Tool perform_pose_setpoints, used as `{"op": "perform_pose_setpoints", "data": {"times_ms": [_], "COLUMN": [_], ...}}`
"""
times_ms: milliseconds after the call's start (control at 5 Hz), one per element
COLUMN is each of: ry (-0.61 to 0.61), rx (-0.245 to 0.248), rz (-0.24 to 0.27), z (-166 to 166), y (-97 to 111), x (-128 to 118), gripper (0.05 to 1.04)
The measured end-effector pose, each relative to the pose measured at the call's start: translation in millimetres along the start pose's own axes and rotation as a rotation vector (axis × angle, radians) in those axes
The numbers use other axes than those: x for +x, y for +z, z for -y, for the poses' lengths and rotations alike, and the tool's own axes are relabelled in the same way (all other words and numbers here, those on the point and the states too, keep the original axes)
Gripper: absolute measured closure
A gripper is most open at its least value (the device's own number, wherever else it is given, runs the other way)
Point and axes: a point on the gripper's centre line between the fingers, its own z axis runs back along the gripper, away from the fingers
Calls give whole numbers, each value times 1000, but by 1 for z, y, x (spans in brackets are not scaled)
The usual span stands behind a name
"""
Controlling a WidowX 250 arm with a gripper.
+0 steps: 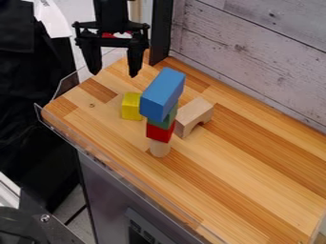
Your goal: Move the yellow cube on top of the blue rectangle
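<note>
The pincer [114, 75] hangs wide open, gripping nothing, at eleven o'clock from the yellow cube [131, 106]. The cube sits on the table [255, 176], at eight o'clock from the blue block [163, 93].

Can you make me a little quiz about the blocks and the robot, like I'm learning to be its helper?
1. True or false: the gripper is open, with no block in it.
2. Fill in the blank: going down the tower, you find the blue rectangle, the green block, the ____, then the wooden cylinder.
3. Pick one: where is the yellow cube?
A) On top of the tower
B) On the wooden tabletop, beside the tower
C) Under the cylinder

Key: 1. True; 2. red block; 3. B
</note>
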Motion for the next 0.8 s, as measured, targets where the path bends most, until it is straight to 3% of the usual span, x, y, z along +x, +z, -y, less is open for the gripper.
{"op": "perform_pose_setpoints", "data": {"times_ms": [200, 800], "ry": [-1, -51], "rx": [-4, 62], "rz": [-17, -63], "z": [5, 29], "y": [-7, -30], "x": [5, 10], "gripper": [84, 84]}}
